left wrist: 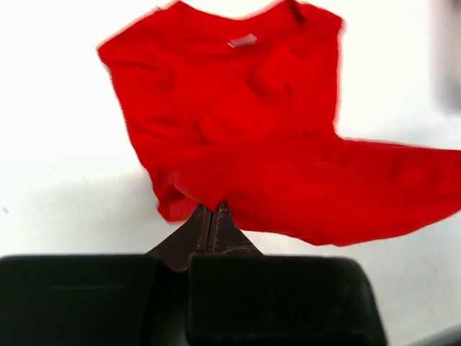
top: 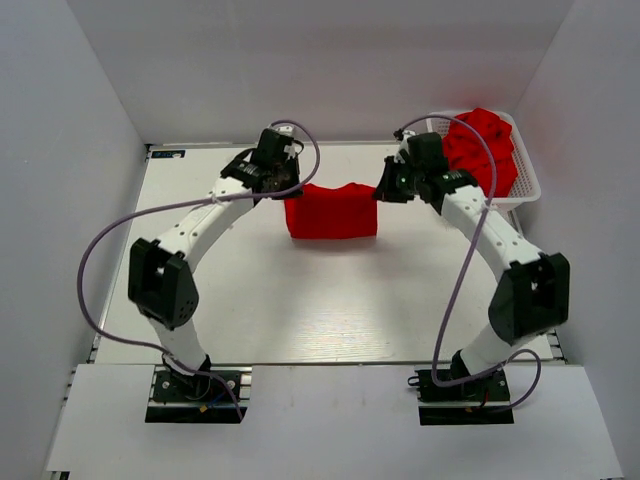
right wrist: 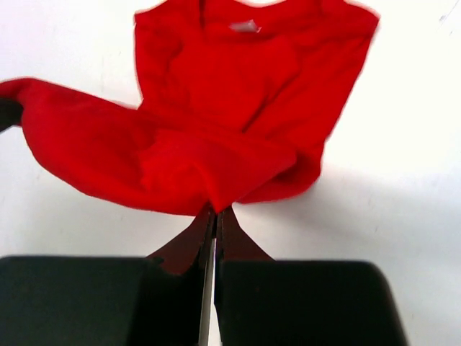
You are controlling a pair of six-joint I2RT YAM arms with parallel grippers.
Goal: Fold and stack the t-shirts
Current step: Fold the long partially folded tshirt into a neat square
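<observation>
1. Stretching between the two arms, a red t-shirt (top: 332, 212) is held over the far middle of the table (top: 300, 310), with its collar end (label showing) laid on the surface.
2. One raised corner is gripped by the left gripper (left wrist: 212, 214), whose jaws are clamped on the cloth.
3. The other corner is gripped likewise by the right gripper (right wrist: 215, 214).
4. More red shirts (top: 482, 148) are heaped in a white basket (top: 528, 185) at far right.
</observation>
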